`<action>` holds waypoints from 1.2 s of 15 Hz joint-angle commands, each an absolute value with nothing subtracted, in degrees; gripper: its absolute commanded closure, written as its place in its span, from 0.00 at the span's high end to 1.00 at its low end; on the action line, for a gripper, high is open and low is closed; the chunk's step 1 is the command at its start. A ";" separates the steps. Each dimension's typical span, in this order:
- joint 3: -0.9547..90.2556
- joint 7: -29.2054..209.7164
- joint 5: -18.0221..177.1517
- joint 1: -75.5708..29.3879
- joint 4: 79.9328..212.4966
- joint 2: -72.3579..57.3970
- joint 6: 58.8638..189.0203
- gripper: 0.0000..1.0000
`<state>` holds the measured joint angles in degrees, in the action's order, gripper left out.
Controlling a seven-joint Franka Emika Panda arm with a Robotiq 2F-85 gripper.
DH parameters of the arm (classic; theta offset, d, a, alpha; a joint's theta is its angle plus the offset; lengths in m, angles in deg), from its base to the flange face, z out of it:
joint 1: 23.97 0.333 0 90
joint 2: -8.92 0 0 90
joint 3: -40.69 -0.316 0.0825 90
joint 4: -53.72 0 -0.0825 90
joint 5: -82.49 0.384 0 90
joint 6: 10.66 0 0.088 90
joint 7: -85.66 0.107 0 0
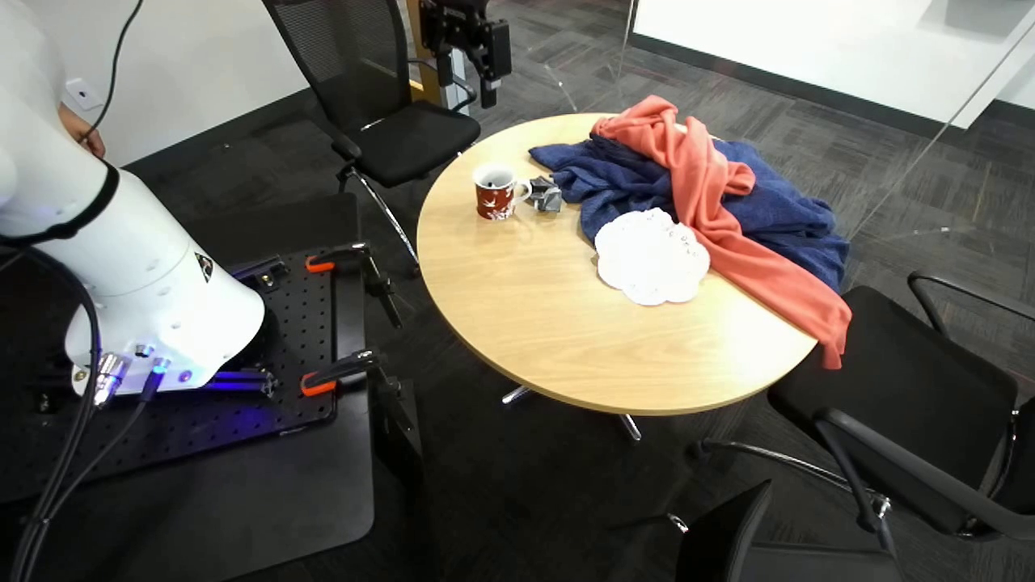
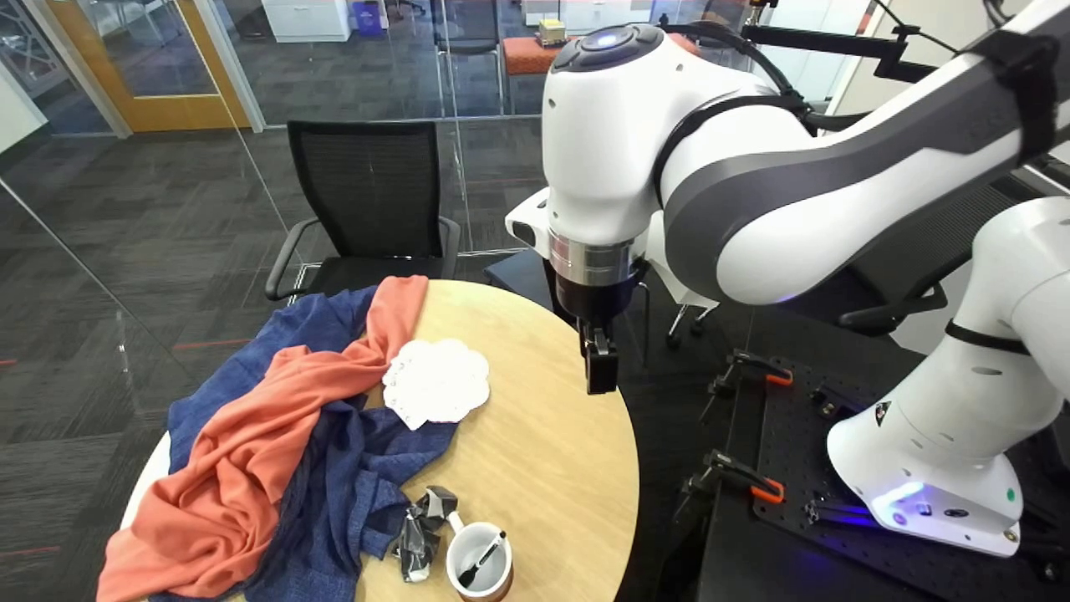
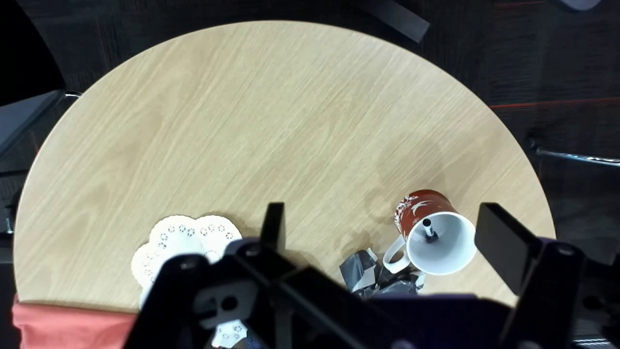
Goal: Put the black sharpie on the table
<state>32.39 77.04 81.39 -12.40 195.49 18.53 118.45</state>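
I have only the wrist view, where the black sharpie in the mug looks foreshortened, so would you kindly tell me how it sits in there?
Observer: In an exterior view the black sharpie shows its length: it slants across the inside of the mug, its upper end at the rim.
Operator: Thank you. What does the orange cloth at my lower left lie on?
Observer: It lies across a rumpled blue cloth, as both exterior views show.
Operator: And am I up high or almost at the surface?
Observer: In both exterior views the gripper hangs in the air above the table, touching nothing.
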 commanded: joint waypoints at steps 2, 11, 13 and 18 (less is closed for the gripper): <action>30.63 78.26 80.32 -11.90 194.21 16.23 119.95 1.00; 25.22 75.91 76.64 -8.34 190.73 3.76 129.17 1.00; 24.99 75.93 73.75 -7.92 189.01 -0.22 132.25 1.00; 25.29 76.04 68.34 -6.62 182.21 -9.66 133.45 1.00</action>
<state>24.98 76.86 70.60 -7.50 187.37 -4.27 133.79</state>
